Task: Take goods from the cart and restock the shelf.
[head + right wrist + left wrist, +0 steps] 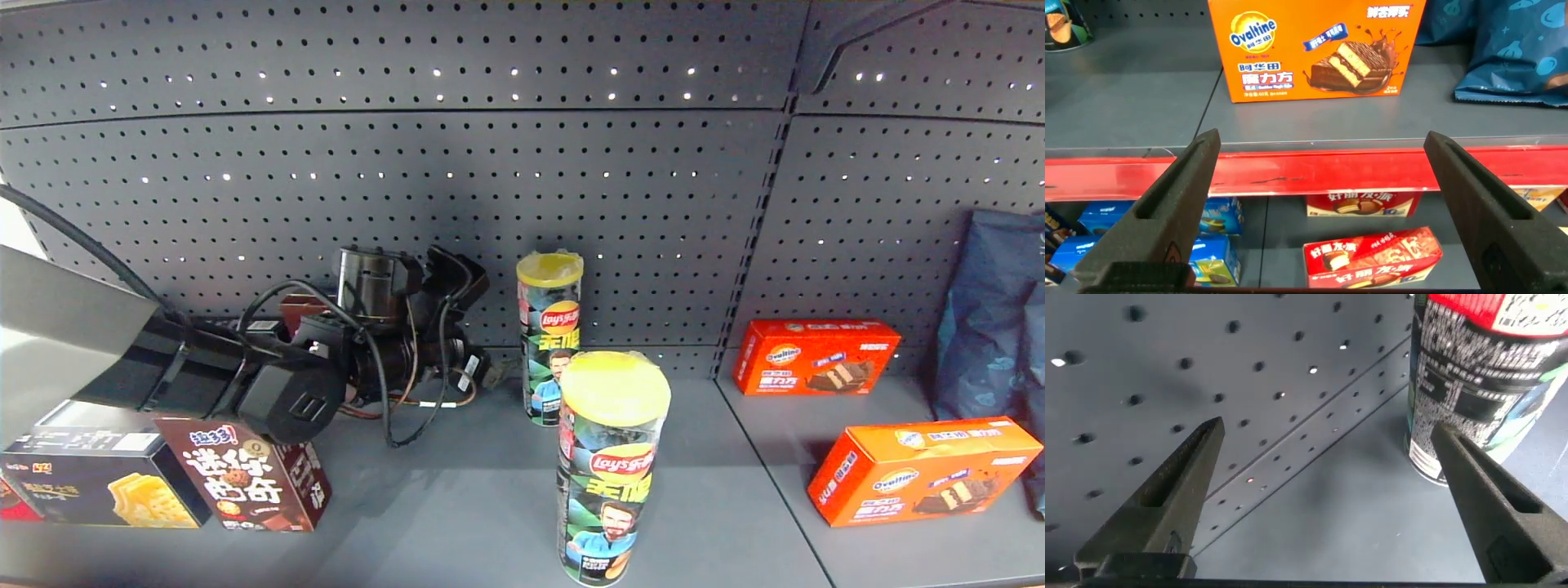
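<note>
The front can (614, 465), yellow-lidded, stands nearest me on the shelf (457, 506). The rear can (549, 335) stands behind it by the pegboard (571, 163). My left gripper (1324, 429) hangs just beside the rear can, jaws apart and empty. My right gripper (1320, 137), also spread and empty, faces the orange box (1315, 49). I judge a can is placed, so next I must back out without clipping either can. The cans carry a red-and-yellow logo, and the box a wafer picture.
</note>
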You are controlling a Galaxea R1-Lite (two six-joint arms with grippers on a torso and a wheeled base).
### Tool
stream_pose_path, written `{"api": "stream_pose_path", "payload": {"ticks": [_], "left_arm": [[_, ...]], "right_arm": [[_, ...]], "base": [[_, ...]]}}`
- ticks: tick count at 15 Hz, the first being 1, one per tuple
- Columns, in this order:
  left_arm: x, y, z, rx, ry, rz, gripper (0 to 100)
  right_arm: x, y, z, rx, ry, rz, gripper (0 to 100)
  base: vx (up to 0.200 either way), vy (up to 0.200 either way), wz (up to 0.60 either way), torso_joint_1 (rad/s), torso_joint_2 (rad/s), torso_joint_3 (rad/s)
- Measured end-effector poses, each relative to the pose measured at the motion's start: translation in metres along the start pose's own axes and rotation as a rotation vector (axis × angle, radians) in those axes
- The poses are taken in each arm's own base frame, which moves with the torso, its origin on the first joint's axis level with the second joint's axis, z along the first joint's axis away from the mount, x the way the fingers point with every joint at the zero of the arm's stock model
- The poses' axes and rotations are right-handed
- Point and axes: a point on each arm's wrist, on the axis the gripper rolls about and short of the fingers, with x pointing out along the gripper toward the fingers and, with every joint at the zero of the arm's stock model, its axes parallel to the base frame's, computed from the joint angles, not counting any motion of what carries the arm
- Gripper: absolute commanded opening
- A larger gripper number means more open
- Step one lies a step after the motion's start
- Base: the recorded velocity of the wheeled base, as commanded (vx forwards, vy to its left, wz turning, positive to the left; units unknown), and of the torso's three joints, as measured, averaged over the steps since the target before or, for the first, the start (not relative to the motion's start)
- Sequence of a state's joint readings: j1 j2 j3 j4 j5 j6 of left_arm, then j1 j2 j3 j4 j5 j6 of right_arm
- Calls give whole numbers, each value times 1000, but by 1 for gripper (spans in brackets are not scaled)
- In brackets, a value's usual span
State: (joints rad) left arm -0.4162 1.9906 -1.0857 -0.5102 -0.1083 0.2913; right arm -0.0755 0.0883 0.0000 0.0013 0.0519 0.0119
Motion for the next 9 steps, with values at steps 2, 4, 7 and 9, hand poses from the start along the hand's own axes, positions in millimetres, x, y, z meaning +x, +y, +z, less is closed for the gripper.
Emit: {"api": "stream_pose_path", "payload": {"ticks": [2, 4, 7, 9], "left_arm": [[4, -2, -1, 0, 3, -7, 100], [8, -5, -2, 2, 8, -15, 100], [11, -6, -3, -9, 11, -18, 100], [12, -7, -4, -10, 15, -14, 100]], "right_arm": [[0, 0, 0, 0, 0, 1, 100], [0, 0, 0, 0, 0, 1, 100], [0, 0, 0, 0, 0, 0, 100], [0, 0, 0, 0, 0, 0, 100]], "base": [[0, 0, 0, 0, 0, 0], [0, 0, 0, 0, 0, 0], [0, 0, 0, 0, 0, 0], [0, 0, 0, 0, 0, 0]]}}
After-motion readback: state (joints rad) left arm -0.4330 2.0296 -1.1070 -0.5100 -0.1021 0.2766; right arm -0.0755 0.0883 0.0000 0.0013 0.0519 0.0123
